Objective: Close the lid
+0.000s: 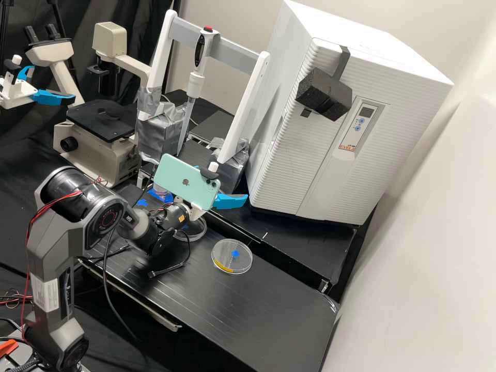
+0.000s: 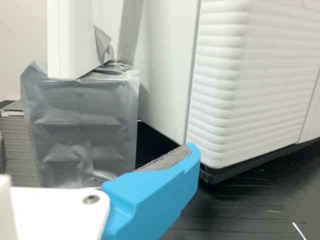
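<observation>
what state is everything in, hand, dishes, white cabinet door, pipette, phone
Hand, open
Near dish, flat on the bench; cannot tell if lidded
Dish by the arm, partly hidden; cannot tell if lidded
Cabinet door, shut
Pipette, roughly upright on its stand
Phone, mounted on the arm

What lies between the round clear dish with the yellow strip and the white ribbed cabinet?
The high view shows it: from the dish, a stretch of bare black bench, then a dark gap, then the black surface under the cabinet.
</observation>
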